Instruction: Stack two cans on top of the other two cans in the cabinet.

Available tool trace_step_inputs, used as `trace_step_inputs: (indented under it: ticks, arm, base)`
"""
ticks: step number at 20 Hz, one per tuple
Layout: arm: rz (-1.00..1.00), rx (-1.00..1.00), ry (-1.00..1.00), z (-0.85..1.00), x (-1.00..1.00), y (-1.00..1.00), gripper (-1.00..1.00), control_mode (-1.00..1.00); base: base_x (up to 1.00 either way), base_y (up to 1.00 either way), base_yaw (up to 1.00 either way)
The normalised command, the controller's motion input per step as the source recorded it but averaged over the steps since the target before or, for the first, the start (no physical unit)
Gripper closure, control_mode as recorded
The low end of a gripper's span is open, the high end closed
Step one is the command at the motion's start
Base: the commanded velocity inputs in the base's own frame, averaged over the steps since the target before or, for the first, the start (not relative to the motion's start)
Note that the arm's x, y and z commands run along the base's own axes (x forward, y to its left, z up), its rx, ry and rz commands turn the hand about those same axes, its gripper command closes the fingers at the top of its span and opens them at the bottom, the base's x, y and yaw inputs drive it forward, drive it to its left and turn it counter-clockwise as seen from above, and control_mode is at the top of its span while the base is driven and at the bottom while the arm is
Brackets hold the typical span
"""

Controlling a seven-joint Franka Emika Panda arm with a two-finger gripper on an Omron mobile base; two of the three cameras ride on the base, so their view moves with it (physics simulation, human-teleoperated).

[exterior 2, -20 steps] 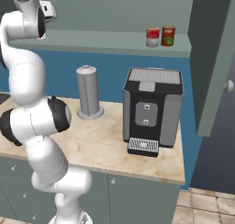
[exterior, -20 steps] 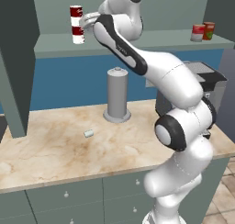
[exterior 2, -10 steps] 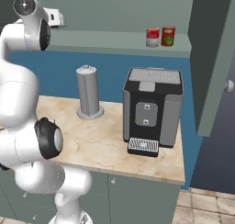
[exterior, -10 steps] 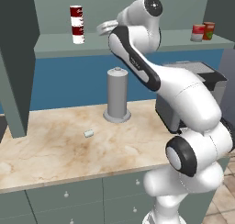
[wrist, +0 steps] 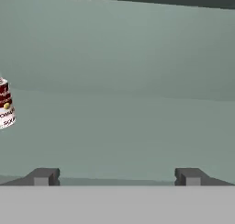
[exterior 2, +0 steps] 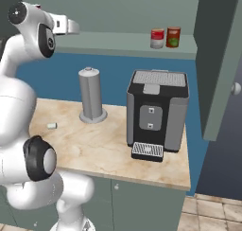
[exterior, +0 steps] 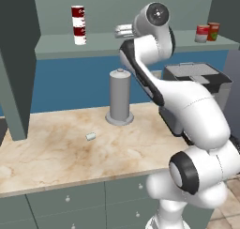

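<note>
One soup can stacked; second pair waited on the cabinet shelf.

At left, two red-and-white banded soup cans (exterior: 78, 25) stood stacked on the grey-green cabinet shelf (exterior: 101, 43); the empty gripper (wrist: 117, 176), fingers apart, hovered mid-shelf; next, probably grasp the orange-red can (exterior: 213, 31) beside the squat red can (exterior: 202, 34).

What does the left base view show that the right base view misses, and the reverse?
Left base view: two red-and-white soup cans stacked at the left end of the shelf, near the cabinet's dark side panel. Right base view: the drip tray at the front of the coffee machine, and a door knob. Both: the open gripper above the shelf, the squat red can beside the orange-red can, unstacked, the grey cylinder and the coffee machine.
</note>
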Motion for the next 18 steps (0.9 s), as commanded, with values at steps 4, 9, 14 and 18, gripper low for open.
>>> trace_step_inputs:
  ticks: [4, 9, 14, 18]
  arm:
    - [-0.48, -0.02, 0.0, 0.0, -0.08, -0.45, -1.0, -1.0]
    - [-0.43, 0.0, 0.06, 0.07, -0.03, -0.55, -1.0, -1.0]
    - [-0.31, 0.0, 0.09, 0.1, -0.07, -0.59, -1.0, -1.0]
    - [-0.23, 0.0, 0.08, 0.09, -0.2, -0.61, -1.0, -1.0]
  base:
    - [0.0, 0.0, 0.0]
    - [0.0, 0.0, 0.0]
    - [0.0, 0.0, 0.0]
    - [0.0, 0.0, 0.0]
